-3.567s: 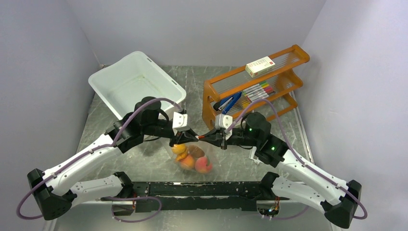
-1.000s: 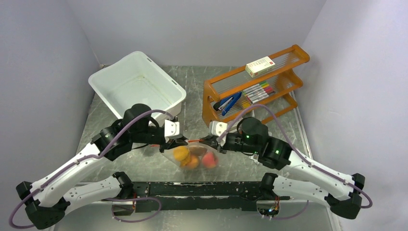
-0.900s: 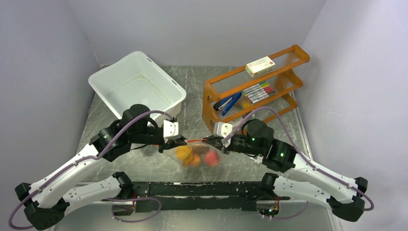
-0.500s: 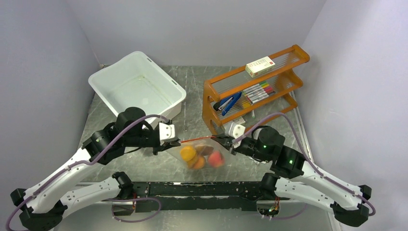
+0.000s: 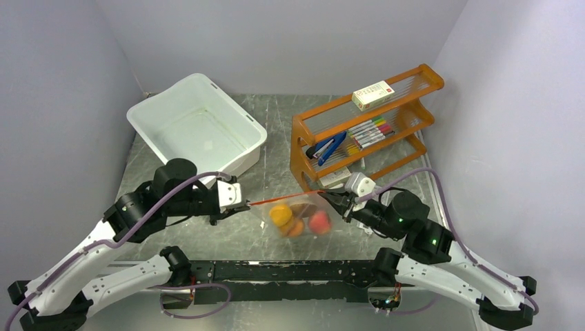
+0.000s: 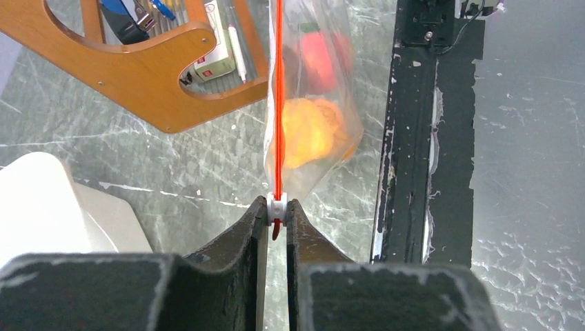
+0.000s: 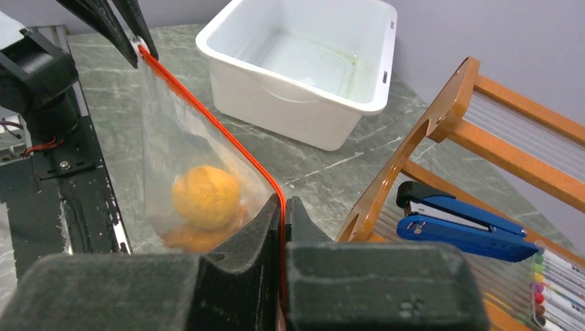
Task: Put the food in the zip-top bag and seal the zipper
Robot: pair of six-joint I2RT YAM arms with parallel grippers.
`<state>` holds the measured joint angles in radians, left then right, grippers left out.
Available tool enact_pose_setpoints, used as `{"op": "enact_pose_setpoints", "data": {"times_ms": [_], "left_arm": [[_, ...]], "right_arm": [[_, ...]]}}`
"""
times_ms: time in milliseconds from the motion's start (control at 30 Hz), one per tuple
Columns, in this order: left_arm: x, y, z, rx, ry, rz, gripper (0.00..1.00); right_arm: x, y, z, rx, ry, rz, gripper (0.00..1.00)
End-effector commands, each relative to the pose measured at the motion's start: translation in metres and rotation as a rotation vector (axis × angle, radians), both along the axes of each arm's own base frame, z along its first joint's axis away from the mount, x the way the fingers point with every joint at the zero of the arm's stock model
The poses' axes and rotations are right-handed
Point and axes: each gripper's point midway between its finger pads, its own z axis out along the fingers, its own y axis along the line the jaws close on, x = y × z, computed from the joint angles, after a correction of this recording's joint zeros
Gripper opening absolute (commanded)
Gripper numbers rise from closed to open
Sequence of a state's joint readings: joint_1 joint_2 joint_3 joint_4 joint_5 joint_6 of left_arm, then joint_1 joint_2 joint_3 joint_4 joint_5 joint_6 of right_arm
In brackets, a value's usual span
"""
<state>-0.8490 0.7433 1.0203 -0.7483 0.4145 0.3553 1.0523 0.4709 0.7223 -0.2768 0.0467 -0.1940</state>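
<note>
From above, my left claw [image 5: 240,205] and my right claw [image 5: 332,198] stood well apart over the table [image 5: 276,148]. The zipper [image 5: 286,197] was drawn in a straight line between them. The zip-top bag [image 5: 265,209] hung under that strip near the table's front edge, with the food [image 5: 281,215] bunched low inside it: orange, brown and red pieces. A white tub [image 5: 232,105] sat behind my left arm and a wooden rack [image 5: 299,148] behind my right. This view was too far off to show how my jaws stood.

My left wrist camera settled that. My left fingers were clenched on one end of the zipper, with a small white piece [image 6: 276,204] pinched between the tips. The strip ran away edge-on, an orange fruit nearer and a red one beyond.

My right wrist camera showed my right fingers clenched on the other end. From there the strip sloped up to the left claw's dark tips. Here the bag's clear side faced the lens, and a blue stapler [image 7: 462,227] and markers [image 7: 555,276] showed on the rack.
</note>
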Motion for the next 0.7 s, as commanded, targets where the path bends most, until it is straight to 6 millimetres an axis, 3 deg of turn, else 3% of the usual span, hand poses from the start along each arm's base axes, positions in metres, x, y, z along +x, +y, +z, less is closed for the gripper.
{"op": "enact_pose_setpoints", "data": {"times_ms": [0, 367, 500, 667], "left_arm": [[-0.003, 0.019, 0.0, 0.035, -0.015, 0.046, 0.07], [0.0, 0.028, 0.011, 0.025, -0.064, 0.086, 0.07], [0.009, 0.03, 0.017, 0.029, -0.1, 0.12, 0.07], [0.037, 0.044, 0.027, 0.067, -0.203, 0.253, 0.07]], "right_arm": [[0.01, -0.017, 0.0, 0.027, 0.015, -0.105, 0.0], [0.007, -0.019, -0.007, 0.033, 0.033, -0.102, 0.0], [0.006, -0.006, -0.008, 0.019, 0.023, -0.054, 0.0], [0.009, 0.022, -0.011, -0.008, 0.015, 0.014, 0.0]]}}
